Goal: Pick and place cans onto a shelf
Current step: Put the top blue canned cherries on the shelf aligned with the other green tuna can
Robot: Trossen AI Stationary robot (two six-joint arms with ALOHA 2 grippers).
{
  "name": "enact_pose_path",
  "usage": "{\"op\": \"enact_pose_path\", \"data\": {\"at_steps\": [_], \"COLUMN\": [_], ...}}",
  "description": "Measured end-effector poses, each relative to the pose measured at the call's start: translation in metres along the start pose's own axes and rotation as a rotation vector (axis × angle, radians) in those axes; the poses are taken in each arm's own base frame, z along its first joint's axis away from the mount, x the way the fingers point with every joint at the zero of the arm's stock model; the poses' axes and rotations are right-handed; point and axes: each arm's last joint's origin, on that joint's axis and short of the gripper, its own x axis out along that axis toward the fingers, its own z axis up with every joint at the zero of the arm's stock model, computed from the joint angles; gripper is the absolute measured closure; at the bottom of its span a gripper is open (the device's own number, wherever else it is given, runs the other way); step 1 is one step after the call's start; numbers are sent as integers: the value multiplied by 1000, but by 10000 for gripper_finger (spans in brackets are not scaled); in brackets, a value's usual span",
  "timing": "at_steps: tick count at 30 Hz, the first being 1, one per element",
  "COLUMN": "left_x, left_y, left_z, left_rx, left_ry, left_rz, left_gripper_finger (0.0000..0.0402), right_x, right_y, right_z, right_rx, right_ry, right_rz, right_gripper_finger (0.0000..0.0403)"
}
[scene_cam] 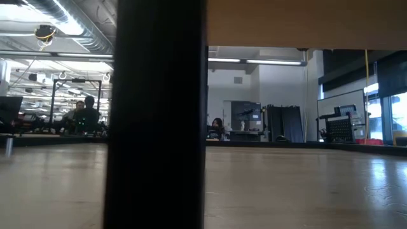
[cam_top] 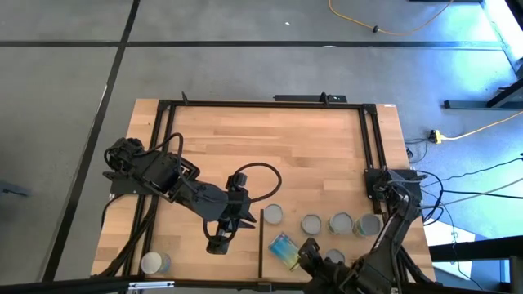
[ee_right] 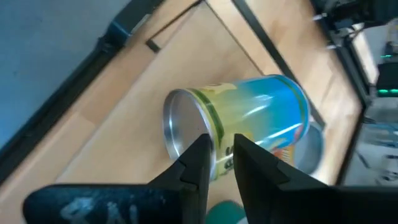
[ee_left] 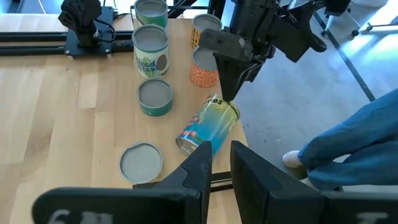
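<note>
The blue-yellow can (ee_right: 239, 127) hangs tipped above the bench, its rim between the right jaws (ee_right: 222, 158), which sit nearly together, gripping it. Looks light, stiff, slick and prone to roll; grab across its round sides mid-body. Left jaws (ee_left: 221, 165) wait nearby, slightly apart.

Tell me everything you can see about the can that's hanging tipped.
The tipped can is held above the wooden table, near the front edge, beside upright cans. Its label fades from yellow-green to blue, and its round silver metal end shows. The right gripper holds it by the rim, fingers close together.
</note>
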Motion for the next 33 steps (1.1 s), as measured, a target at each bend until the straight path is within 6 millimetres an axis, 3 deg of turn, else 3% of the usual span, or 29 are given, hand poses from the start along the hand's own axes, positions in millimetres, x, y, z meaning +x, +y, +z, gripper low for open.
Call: {"op": "enact_pose_path", "data": {"at_steps": [15, 21, 33], "left_x": [0, 0, 0], "left_y": [0, 0, 0], "left_z": [0, 0, 0], "left_rx": [1, 0, 1], "left_ry": [0, 0, 0], "left_rz": [-1, -1, -1], "left_gripper_finger": [350, 350, 350], "right_x": [3, 13, 16], "right_y": [2, 6, 3], "right_z": [-4, -8, -7], "right_rx": [-22, -52, -54], "right_ry": [33, 61, 61], "right_rz": [7, -82, -154], "right_gripper_finger": [329, 329, 329]}}
